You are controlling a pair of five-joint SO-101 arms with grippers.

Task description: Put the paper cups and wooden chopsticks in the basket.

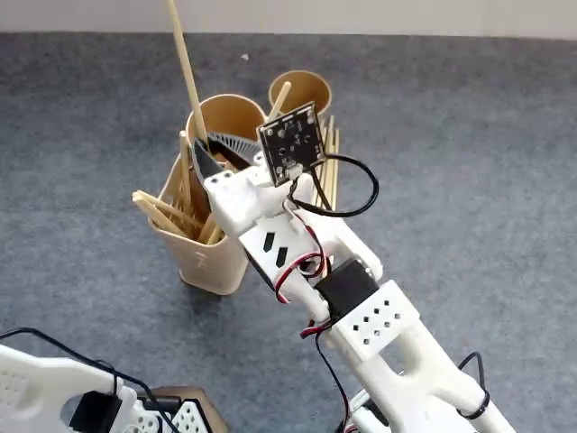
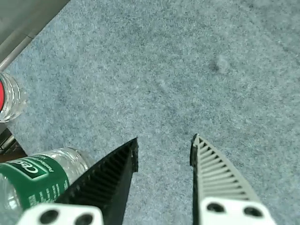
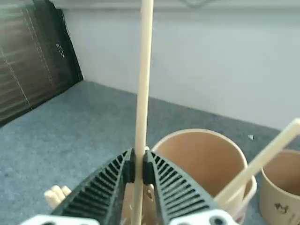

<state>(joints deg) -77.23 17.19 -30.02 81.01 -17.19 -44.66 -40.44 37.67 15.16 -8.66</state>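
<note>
My right gripper (image 3: 138, 169) is shut on a wooden chopstick (image 3: 143, 84) that it holds upright above the cream basket (image 1: 203, 257). In the high view the same gripper (image 1: 205, 155) hangs over the basket's back rim, and the held chopstick (image 1: 185, 68) rises out of the picture. A paper cup (image 1: 230, 122) stands in the basket beside several chopsticks (image 1: 176, 212). A second paper cup (image 1: 300, 90) sits just behind; whether it is inside the basket I cannot tell. My left gripper (image 2: 164, 152) is open over bare carpet.
Grey carpet (image 1: 469, 153) covers the table on all sides of the basket. Beside the left gripper lie a green-labelled plastic bottle (image 2: 33, 176) and a red-capped bottle (image 2: 7, 96). More chopsticks (image 1: 329, 171) lie behind the right arm. The left arm (image 1: 54, 397) rests at the near left corner.
</note>
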